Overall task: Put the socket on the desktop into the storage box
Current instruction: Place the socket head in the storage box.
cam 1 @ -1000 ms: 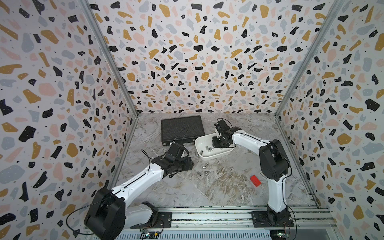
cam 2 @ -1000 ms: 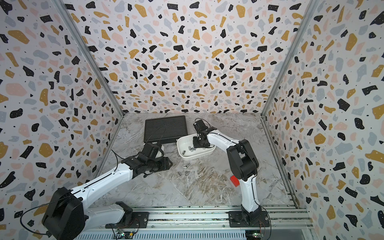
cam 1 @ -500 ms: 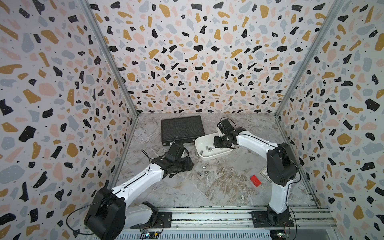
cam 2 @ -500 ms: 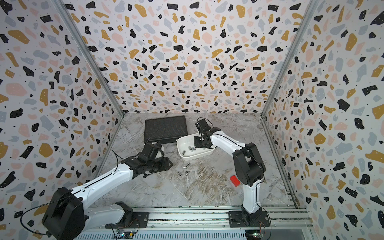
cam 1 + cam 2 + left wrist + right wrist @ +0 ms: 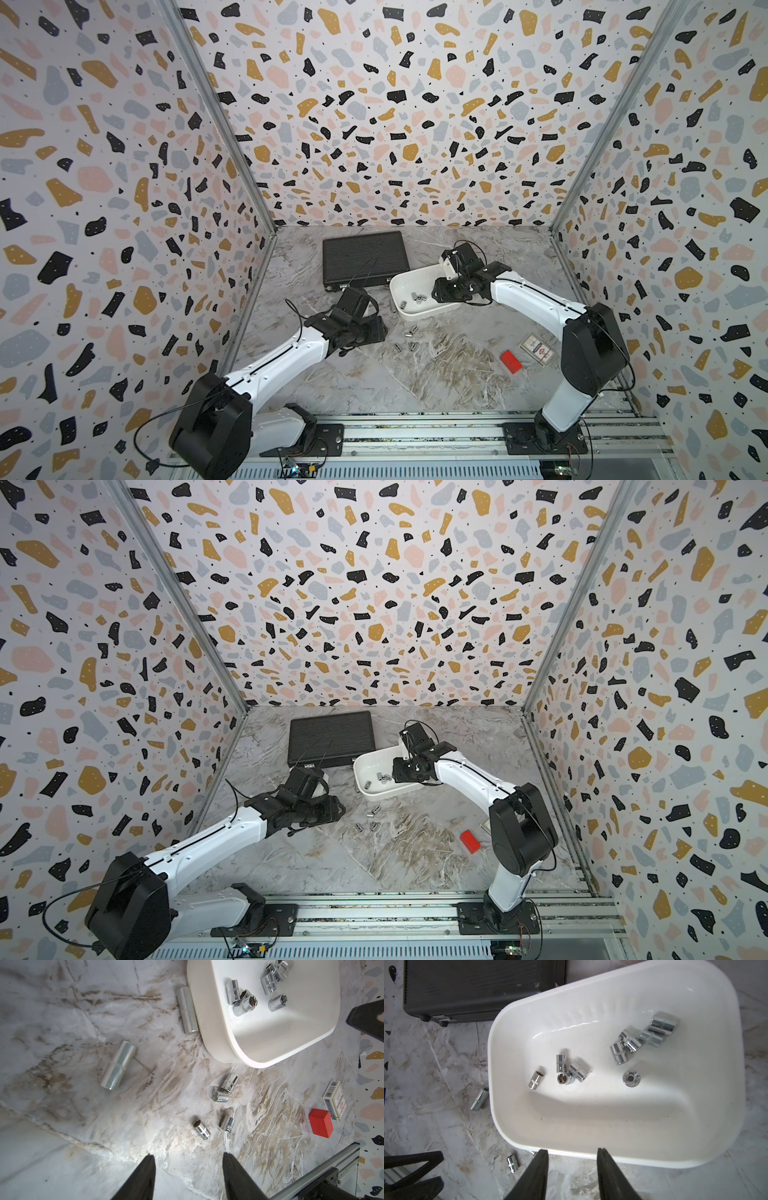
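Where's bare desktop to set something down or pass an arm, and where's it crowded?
Bare: the near desktop in front of the loose sockets, and the back right corner beyond the storage box. Crowded: around those sockets, and by the red block.

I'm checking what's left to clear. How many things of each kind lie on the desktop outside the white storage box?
long sockets: 2
short sockets: 4
black case: 1
red block: 1
small printed carton: 1
Total in view: 9
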Controlling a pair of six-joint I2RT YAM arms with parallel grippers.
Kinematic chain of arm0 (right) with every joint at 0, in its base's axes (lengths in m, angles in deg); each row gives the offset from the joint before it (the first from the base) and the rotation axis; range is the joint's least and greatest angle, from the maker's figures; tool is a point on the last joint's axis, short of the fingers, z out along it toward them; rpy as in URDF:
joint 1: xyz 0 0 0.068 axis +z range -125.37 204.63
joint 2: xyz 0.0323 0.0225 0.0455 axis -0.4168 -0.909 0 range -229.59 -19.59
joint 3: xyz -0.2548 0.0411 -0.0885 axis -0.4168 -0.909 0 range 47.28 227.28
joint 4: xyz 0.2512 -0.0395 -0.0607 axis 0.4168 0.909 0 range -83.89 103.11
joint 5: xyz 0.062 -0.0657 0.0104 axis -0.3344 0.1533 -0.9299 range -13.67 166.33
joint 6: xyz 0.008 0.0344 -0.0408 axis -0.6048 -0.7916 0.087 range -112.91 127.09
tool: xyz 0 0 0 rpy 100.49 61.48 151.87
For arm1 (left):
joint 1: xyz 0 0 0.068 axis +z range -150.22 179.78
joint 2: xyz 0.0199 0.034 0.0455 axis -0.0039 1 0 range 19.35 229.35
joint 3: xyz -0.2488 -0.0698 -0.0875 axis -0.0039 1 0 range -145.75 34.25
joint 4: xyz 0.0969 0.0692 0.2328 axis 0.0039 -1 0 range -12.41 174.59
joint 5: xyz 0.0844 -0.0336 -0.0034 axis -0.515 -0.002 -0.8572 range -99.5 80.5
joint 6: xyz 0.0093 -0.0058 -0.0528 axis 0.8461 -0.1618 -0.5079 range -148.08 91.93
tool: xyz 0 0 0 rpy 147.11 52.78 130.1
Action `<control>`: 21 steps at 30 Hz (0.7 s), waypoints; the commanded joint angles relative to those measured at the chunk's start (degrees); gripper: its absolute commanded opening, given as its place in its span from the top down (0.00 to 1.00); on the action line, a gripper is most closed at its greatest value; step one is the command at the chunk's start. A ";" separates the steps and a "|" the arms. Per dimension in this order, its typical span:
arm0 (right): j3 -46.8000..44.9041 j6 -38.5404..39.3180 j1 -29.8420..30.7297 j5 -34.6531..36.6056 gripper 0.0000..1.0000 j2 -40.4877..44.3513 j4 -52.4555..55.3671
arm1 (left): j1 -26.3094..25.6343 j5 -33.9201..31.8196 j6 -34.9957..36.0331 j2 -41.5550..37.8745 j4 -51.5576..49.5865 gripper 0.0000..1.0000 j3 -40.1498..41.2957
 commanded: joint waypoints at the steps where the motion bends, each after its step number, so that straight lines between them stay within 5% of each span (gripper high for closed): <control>1: -1.96 -0.09 0.28 -1.85 0.57 4.17 0.97 | -0.76 -1.31 -0.87 0.85 -0.50 0.44 -0.73; 21: -17.31 3.20 0.33 -7.05 0.57 19.76 0.47 | -4.33 -4.23 -3.27 4.37 -2.28 0.45 -2.98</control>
